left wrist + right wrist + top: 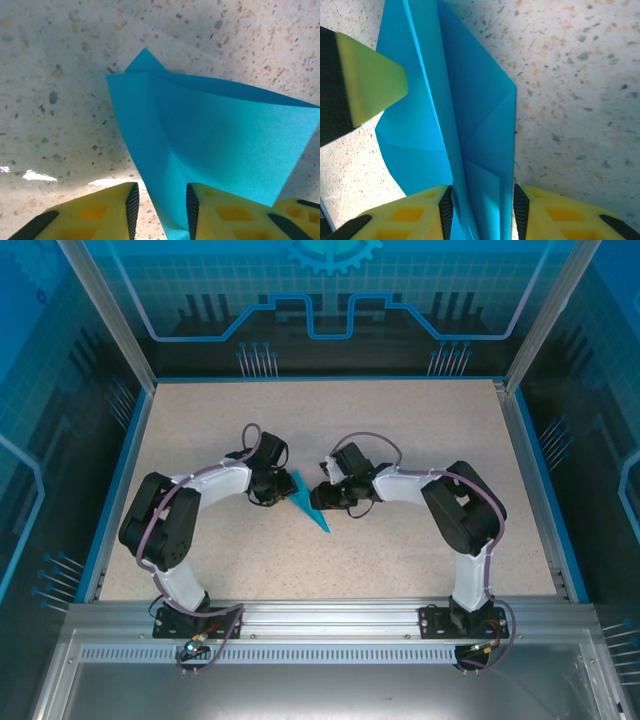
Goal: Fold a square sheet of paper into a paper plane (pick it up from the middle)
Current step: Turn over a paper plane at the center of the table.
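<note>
since the coming move turns on how the paper lies between the two pincers, that comes first: the paper plane (pixel 308 502) rests near the middle of the tabletop (pixel 420 430). it is a narrow teal wedge whose long axis runs diagonally, broad end toward the far left, point toward the near right. the left gripper (pixel 274 488) sits at the broad end and the right gripper (pixel 330 498) just beside the opposite long edge, so the arms flank it and neither is clearly nearer.

from the left wrist, the left gripper's jaws stand narrow with a raised crease of the paper running down between them. a strip of bare tabletop shows between one pad and the paper, so i read them as parted around it, not pinching.

from the right wrist, the paper's central ridge and its layers fill the whole gap between the right gripper's jaws. whether the pads press on it i cannot tell. a yellow fingertip (pixel 370 75), by my reading the left gripper's, hangs over the paper's other edge.

judging by the creases, the dart is well along. the next move likely needs one arm pinning the ridge while the other works along that same diagonal.
</note>
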